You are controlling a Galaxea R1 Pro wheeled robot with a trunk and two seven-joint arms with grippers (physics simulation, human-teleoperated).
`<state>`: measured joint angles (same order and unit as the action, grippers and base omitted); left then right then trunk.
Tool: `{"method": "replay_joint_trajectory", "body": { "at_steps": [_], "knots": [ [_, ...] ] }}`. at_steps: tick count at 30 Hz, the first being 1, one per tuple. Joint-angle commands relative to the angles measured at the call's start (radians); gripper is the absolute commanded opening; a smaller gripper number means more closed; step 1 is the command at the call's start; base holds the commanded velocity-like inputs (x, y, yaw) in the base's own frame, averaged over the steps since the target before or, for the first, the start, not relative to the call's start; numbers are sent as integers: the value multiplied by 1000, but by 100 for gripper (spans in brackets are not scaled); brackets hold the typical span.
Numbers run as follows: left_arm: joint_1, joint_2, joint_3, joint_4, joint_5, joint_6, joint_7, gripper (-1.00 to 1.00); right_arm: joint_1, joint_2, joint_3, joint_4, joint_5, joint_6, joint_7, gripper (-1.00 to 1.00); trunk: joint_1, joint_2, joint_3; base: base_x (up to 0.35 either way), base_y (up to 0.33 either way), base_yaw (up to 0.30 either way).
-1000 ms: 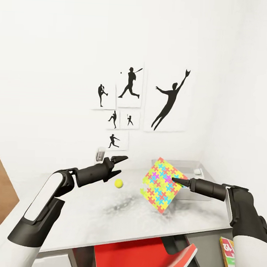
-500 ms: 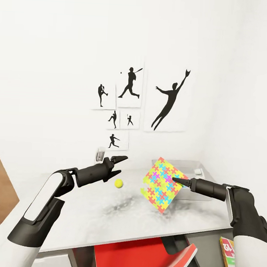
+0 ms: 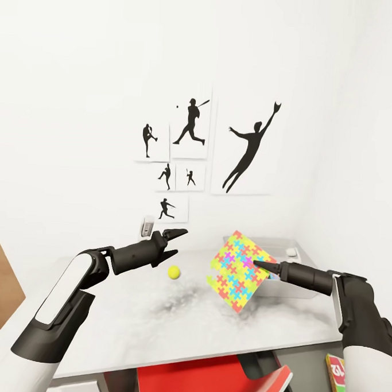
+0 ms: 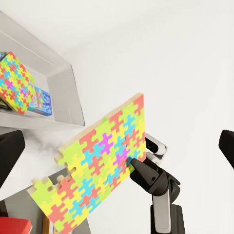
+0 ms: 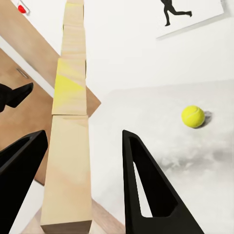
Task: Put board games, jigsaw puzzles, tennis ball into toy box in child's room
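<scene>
**Puzzle held aloft beside the toy box**

The right gripper (image 3: 256, 262) pinches a jigsaw puzzle (image 3: 238, 271) by its edge, holding the bright sheet tilted in the air above the grey counter (image 3: 172, 321), just in front of the toy box (image 3: 285, 250) at the far right corner. Its jaws are clamped on the sheet's edge. The left gripper (image 3: 179, 241) hovers over the counter with jaws spread, holding nothing. The tennis ball (image 3: 173, 272) lies on the counter between the two arms. In the left wrist view, a second puzzle (image 4: 14, 83) and a blue game box (image 4: 41, 100) already lie inside the toy box.
</scene>
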<state>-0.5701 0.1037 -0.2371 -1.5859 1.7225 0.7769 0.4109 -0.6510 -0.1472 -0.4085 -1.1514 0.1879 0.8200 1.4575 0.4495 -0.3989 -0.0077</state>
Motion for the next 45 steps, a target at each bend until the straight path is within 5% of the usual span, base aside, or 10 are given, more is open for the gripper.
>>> {"method": "replay_joint_trajectory", "body": {
  "at_steps": [1,45],
  "knots": [
    [-1,1,-1,-1,11,-1,9,100,-1,0,-3,-1,10,10,10,-100,0,-1,0,7,0,0],
    [-1,-1,-2,0,10,-1,9,100,-1,1,-6,0,12,10,10,-100,0,-1,32,1,0,192]
  ]
}}
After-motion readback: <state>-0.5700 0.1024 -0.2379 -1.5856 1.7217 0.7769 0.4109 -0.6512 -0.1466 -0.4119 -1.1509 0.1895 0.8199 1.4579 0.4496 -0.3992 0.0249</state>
